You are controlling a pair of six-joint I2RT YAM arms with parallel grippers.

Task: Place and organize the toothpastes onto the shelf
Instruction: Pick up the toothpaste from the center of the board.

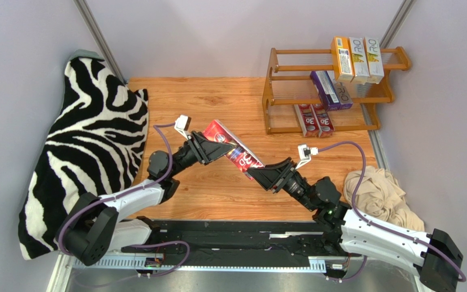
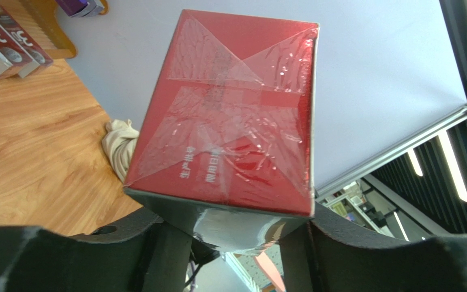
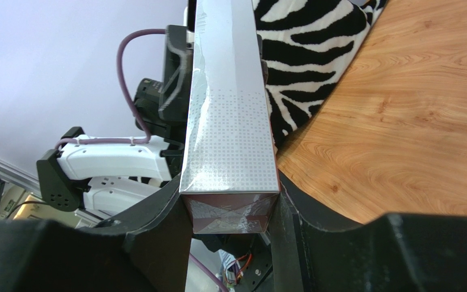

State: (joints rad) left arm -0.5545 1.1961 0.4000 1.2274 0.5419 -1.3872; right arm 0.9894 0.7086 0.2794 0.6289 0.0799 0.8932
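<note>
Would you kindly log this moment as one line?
phase: handover | red toothpaste carton: midair, held by left gripper and right gripper | shelf: seven cartons

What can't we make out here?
- Left claw grip on red carton: left wrist view, carton covers the contact.
- Shelf: left wrist view, cut by top edge; absent from right wrist view.
- Print on purple cartons: top view, too small.
</note>
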